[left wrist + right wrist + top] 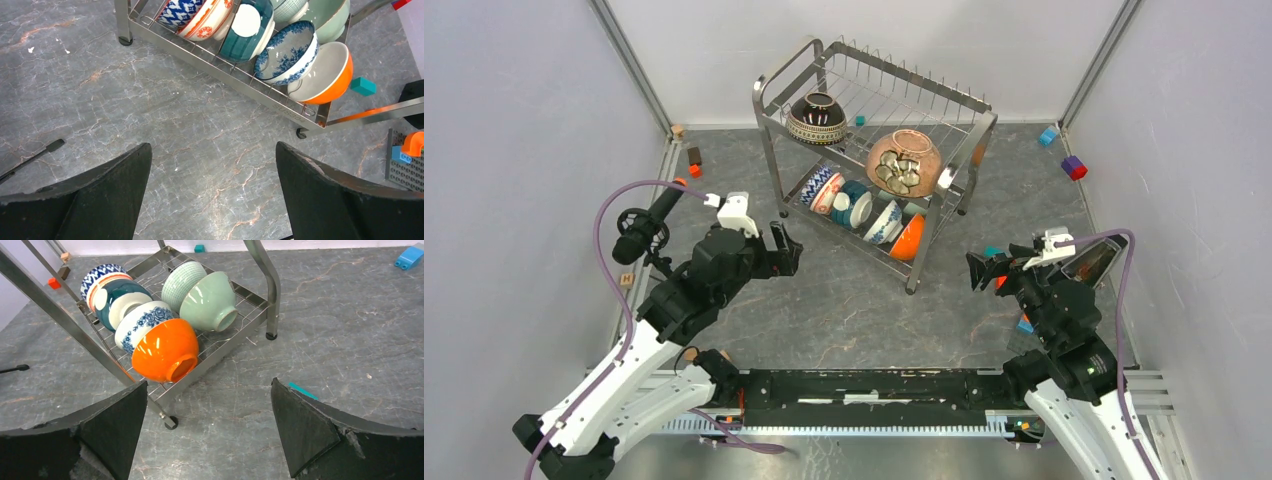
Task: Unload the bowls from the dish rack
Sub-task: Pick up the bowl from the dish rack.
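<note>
Two-tier shiny steel wire dish rack (767,140), small round ceramic bowls (869,210) aboard, stands far of and between left gripper (786,252) and right gripper (981,272); both jaws spread, empty.

Open tabletop (330,335) fronts the dish rack (271,295); bowls (165,350) crowd its lower tier.

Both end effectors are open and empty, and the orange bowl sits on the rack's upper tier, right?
No: the orange bowl lies on the dish rack's lower tier, as the top external view shows. The left end effector and right end effector are indeed open and empty.
</note>
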### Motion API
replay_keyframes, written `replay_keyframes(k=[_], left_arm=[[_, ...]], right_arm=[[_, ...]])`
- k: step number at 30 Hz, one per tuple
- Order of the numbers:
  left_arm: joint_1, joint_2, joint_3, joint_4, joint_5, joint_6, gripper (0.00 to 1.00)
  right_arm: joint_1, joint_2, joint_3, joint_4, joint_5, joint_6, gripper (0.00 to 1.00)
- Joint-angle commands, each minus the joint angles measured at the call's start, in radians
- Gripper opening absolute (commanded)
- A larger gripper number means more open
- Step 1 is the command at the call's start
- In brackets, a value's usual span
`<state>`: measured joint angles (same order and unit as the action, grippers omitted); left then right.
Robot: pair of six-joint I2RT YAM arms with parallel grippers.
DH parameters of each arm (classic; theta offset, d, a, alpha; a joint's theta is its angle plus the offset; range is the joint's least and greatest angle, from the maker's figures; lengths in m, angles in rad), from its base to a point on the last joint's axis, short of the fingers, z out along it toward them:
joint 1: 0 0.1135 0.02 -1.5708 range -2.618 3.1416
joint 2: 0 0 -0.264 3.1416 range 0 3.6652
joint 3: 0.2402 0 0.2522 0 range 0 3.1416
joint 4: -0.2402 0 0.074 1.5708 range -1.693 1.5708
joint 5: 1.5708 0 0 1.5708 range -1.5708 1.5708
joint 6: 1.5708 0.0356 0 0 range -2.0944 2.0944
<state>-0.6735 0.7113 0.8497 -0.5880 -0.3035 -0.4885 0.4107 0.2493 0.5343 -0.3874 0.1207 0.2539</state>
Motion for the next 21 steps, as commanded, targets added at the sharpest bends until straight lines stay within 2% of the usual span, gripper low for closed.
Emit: replay_keyframes(k=[1,7,13,21], left_arm=[[0.005,-0.029,-0.005,0.048,0.032,0.053,1.0],[0.003,-0.105,-0.053,0.116,0.132,0.099,1.0],[0.005,-0.138,-0.063,0.12,0.089,0.107,1.0],[0.005,-0.167,-0.087,0.188,0.052,0.058,1.0]], right_arm=[[0.004,-0.01,0.003,0.048,-0.036,0.034,0.98],[0.009,-0.027,-0.015,0.117,-0.058,0.04,0.98],[0.009,-0.032,-0.036,0.211,-0.171,0.033,0.98],[0.008,-0.052,-0.07,0.277,-0.18,0.063,0.98]])
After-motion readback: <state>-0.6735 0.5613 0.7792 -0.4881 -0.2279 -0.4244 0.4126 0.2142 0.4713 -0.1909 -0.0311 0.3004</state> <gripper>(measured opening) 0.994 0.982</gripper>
